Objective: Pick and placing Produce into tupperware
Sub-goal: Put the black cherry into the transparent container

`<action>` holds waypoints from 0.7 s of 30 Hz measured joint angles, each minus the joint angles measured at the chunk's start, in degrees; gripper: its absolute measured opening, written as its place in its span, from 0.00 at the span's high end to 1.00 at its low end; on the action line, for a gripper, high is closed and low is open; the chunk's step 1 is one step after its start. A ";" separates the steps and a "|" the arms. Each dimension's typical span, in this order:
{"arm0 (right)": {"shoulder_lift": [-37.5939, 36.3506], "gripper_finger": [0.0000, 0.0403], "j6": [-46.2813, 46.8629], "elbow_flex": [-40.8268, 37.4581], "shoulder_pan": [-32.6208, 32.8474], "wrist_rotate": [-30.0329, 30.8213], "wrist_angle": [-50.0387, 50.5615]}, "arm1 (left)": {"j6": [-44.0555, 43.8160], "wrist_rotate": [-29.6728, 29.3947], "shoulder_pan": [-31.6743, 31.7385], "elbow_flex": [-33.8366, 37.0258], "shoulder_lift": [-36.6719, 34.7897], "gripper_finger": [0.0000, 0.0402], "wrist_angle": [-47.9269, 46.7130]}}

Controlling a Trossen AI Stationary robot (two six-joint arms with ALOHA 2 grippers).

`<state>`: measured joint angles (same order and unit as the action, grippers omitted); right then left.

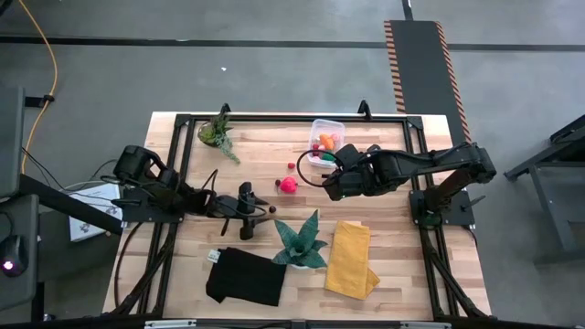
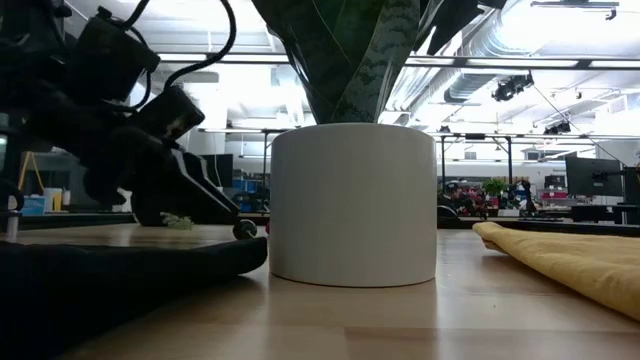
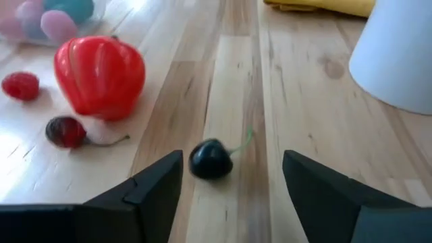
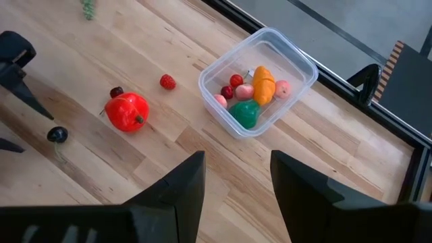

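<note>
Sitting near the table's far edge, the tupperware (image 4: 258, 79) is holding several produce pieces while the right gripper (image 4: 236, 182) is hovering beside it, fingers apart.
Left gripper (image 3: 233, 185) is lying low, fingers spread around a dark cherry (image 3: 210, 160) without touching it; red pepper (image 3: 100, 75) nearby.

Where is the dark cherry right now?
The dark cherry lies on the table between the left gripper's open fingers, near the red pepper.
</note>
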<state>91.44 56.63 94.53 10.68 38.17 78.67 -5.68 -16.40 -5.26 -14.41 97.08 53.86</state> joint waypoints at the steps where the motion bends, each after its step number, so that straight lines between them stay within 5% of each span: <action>1: 0.00 0.60 -0.01 0.01 0.00 0.00 0.01 | 0.32 0.13 0.03 -0.30 0.00 0.41 -0.21; 9: 0.00 0.60 -0.03 -0.01 0.00 0.02 0.27 | 0.97 -1.12 0.04 -1.54 3.24 0.49 -1.30; 21: 0.00 0.60 0.34 -0.01 0.00 0.02 0.64 | 0.74 -2.26 0.04 -4.16 7.06 0.46 0.44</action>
<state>91.44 56.97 94.52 10.68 38.20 79.32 -4.93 -18.67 -5.21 -18.57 104.14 54.30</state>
